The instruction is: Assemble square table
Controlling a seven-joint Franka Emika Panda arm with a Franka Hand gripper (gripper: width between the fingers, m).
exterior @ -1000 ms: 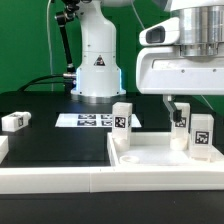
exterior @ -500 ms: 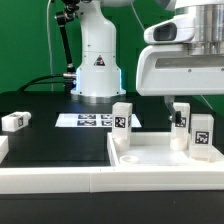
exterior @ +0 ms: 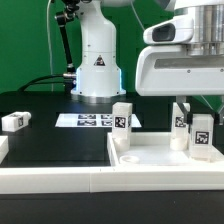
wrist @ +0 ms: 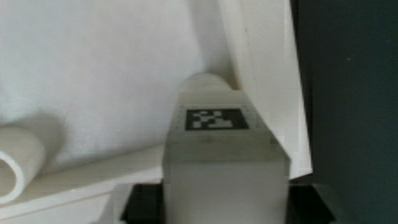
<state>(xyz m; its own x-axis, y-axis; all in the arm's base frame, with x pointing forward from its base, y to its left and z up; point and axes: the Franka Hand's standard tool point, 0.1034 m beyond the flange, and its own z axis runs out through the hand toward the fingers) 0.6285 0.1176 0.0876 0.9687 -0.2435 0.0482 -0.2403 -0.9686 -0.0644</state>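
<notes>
White leg (wrist: 222,165), black-and-white checkered tag (wrist: 214,118)

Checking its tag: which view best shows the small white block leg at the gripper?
Wrist view: the small white block leg fills it, tag plain. Exterior view shows it small, partly hidden by the gripper.

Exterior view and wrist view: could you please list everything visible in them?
white plastic square tray-like tabletop: one, white, exterior view's right front.
small white tagged block legs: four, white; one lying at the exterior view's left, three upright at the tabletop.
marker board: one, white, flat, rear centre.
long white border wall: one, white, along the front.
black table: one, black, underneath.
white robot base: one, white, rear.
tool: one, dark, closed on the rightmost upright leg.
</notes>
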